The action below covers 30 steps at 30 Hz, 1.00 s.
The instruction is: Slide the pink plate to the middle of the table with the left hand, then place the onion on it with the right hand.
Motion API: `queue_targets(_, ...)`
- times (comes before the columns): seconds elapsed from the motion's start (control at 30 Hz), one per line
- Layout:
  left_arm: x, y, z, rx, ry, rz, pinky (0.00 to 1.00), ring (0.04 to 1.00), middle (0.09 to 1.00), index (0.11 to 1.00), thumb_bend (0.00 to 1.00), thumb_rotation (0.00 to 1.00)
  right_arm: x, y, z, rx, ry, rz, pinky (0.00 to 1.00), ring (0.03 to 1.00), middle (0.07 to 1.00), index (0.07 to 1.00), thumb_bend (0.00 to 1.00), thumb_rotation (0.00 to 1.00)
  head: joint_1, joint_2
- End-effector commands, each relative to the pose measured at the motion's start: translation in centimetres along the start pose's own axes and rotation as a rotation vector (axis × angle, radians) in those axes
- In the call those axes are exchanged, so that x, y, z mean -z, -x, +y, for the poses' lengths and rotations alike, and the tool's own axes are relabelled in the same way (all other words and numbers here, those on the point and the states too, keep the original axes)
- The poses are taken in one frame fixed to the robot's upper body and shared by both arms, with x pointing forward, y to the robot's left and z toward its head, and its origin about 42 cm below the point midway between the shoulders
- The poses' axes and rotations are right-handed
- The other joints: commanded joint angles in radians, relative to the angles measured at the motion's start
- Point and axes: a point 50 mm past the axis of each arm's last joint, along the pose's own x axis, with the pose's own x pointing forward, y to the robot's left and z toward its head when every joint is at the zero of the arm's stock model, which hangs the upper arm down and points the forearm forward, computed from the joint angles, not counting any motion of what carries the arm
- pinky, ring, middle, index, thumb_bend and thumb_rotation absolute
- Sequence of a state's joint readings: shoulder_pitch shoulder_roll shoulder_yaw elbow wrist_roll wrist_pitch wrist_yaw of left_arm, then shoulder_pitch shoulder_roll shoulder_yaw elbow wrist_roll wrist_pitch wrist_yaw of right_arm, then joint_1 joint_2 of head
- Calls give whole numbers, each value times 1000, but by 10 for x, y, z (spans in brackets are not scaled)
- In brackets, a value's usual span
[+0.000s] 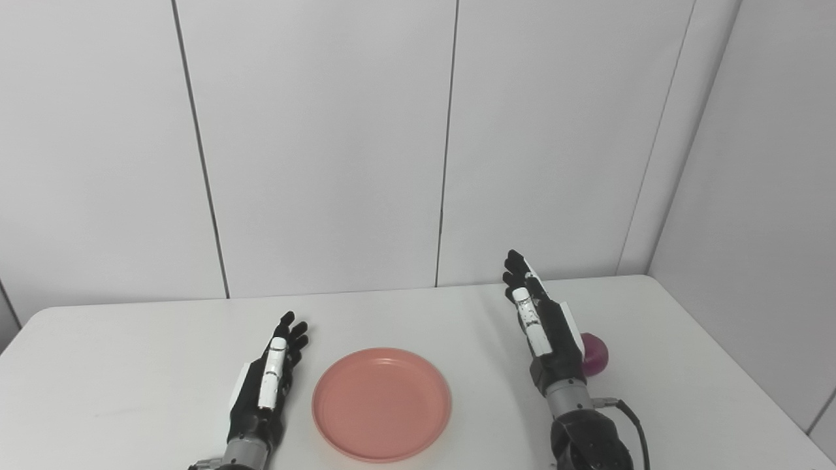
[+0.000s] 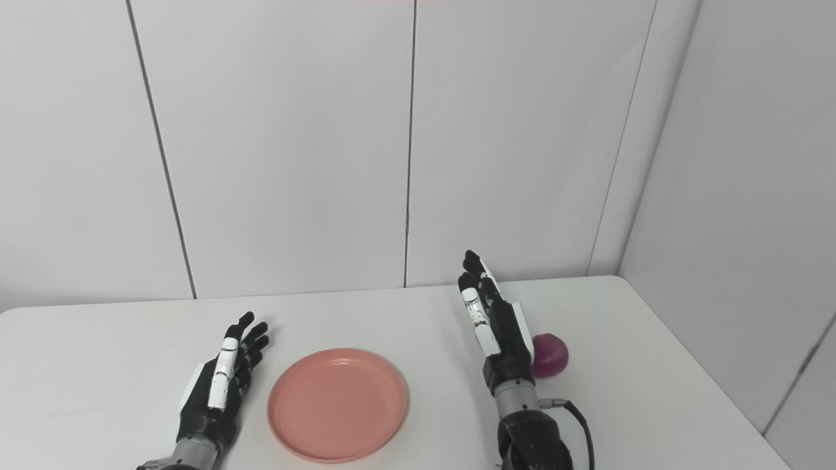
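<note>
Right robot hand (image 1: 545, 326) open, fingers straight, holding nothing; raised edge-on, not yet poised to close on the onion (image 1: 594, 354) just beside its outer side. Left robot hand (image 1: 268, 385) open and empty, low on the surface (image 1: 130, 365); plate (image 1: 382, 403) just inboard, apparently already placed centrally.

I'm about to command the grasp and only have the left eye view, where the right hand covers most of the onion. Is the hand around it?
Observer: No. In the right eye view the right hand has its fingers straight, beside the onion, not around it.
Operator: Does the onion sit on the table?
Observer: Yes. Nearly all of it shows here: round, purple, resting on the table on the hand's right side. Only its left edge is hidden.
</note>
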<state>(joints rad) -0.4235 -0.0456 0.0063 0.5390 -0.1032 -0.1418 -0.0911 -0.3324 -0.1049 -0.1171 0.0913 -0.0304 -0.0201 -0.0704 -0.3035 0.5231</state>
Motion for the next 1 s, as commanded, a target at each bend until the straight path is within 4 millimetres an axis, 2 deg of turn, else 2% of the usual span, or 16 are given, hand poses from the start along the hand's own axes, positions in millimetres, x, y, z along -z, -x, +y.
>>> queue_targets(0.0, 17, 13, 17, -16, -4, 32, 993, 949, 933, 941, 547, 1000, -39, -22, -9, 32, 77, -150, 924, 927, 919, 920, 598, 812, -34, -4)
queue_targets(0.1, 17, 13, 24, -16, 13, 40, 1000, 953, 940, 946, 531, 1000, -50, -26, -19, 58, 219, -150, 897, 922, 905, 903, 638, 761, -114, -12)
queue_targets(0.23, 16, 13, 30, -3, 24, 47, 1000, 963, 955, 958, 513, 1000, -63, -31, -35, 61, 392, -130, 859, 906, 897, 894, 689, 698, -138, -10)
queue_targets(0.37, 20, 13, 34, 10, 34, 45, 1000, 961, 949, 952, 519, 1000, -76, -33, -54, 62, 544, -79, 825, 875, 882, 872, 749, 582, -146, -4)
queue_targets(0.53, 19, 13, 32, 13, 65, 54, 1000, 958, 941, 944, 529, 1000, -86, -36, -74, 75, 661, -5, 768, 833, 848, 846, 818, 519, -156, 5)
queue_targets(0.77, 19, 14, 32, 17, 69, 59, 1000, 951, 938, 943, 549, 1000, -90, -36, -83, 87, 789, 65, 763, 833, 847, 839, 876, 479, -140, 14)
queue_targets(0.97, 17, 16, 29, 13, 83, 57, 998, 948, 931, 936, 552, 1000, -83, -41, -88, 74, 916, 123, 773, 844, 857, 851, 905, 460, -127, 20)
